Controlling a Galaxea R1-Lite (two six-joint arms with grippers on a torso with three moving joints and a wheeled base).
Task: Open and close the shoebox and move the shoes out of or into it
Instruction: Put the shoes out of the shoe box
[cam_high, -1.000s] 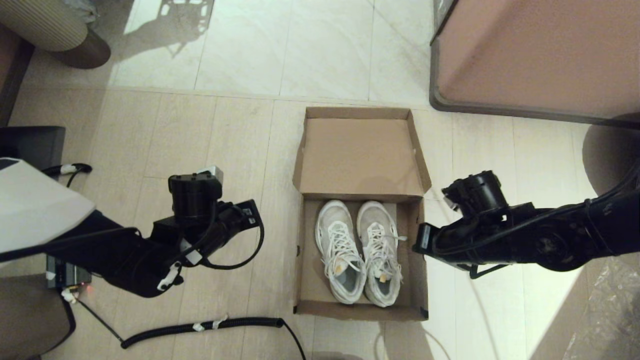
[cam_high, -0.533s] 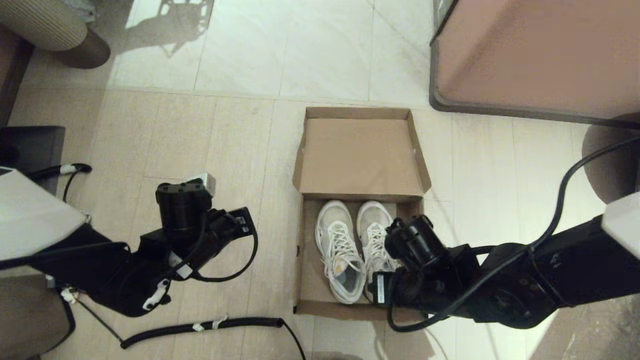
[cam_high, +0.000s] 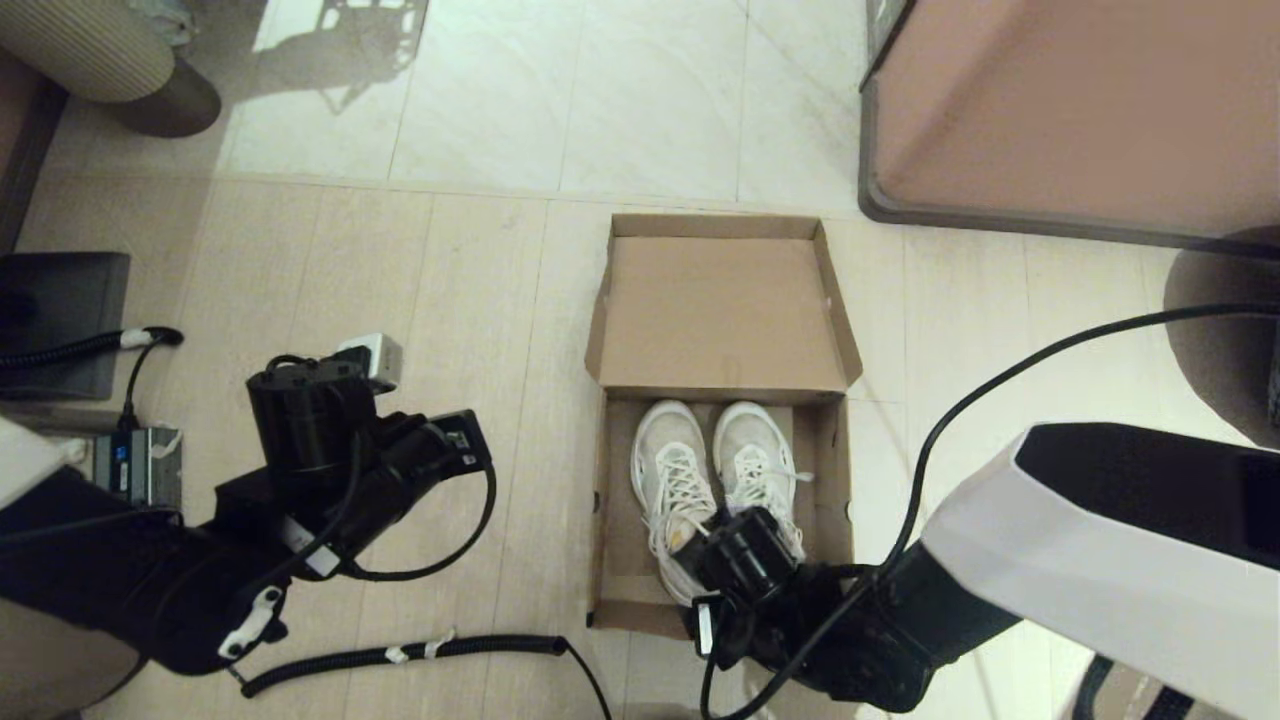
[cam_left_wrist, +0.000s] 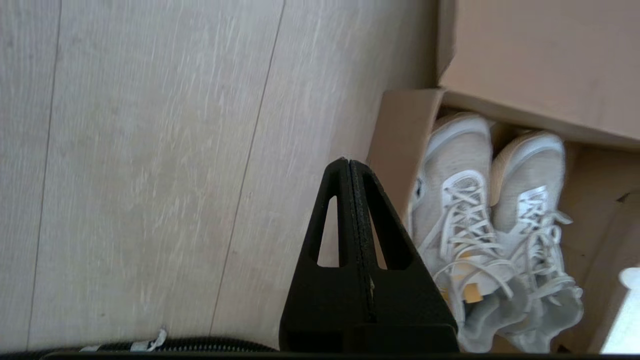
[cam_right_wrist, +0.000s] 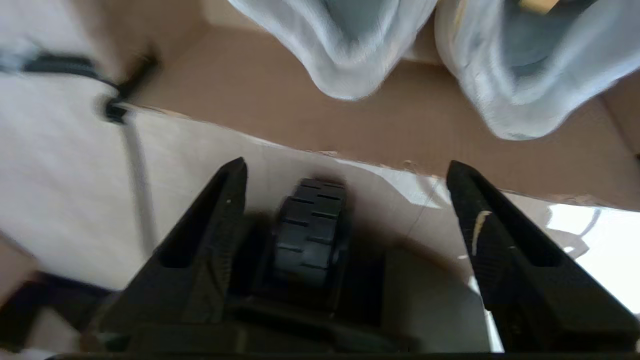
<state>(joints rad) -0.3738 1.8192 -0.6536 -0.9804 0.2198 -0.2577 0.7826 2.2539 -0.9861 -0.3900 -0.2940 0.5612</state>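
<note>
Closest to you, your right gripper (cam_right_wrist: 345, 175) hangs by the shoebox's (cam_high: 612, 500) near wall, jaws wide apart. Just past it, the shoes (cam_high: 715, 470) sit side by side inside. They look light and soft; pinch a heel collar. Your left gripper (cam_left_wrist: 350, 167), jaws together, waits beside the box.

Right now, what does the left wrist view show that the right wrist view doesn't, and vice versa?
Left wrist only: the left gripper, fingers pressed shut, over bare wood-look floor beside the box; the laced tops and toes of the chunky white lace-up sneakers; the plain brown cardboard shoebox's raised lid.

Right wrist only: the right gripper, fingers spread wide, holding nothing, at the box's near wall, with pale floor below.

Both: the two sneakers sitting side by side inside the open shoebox.
</note>
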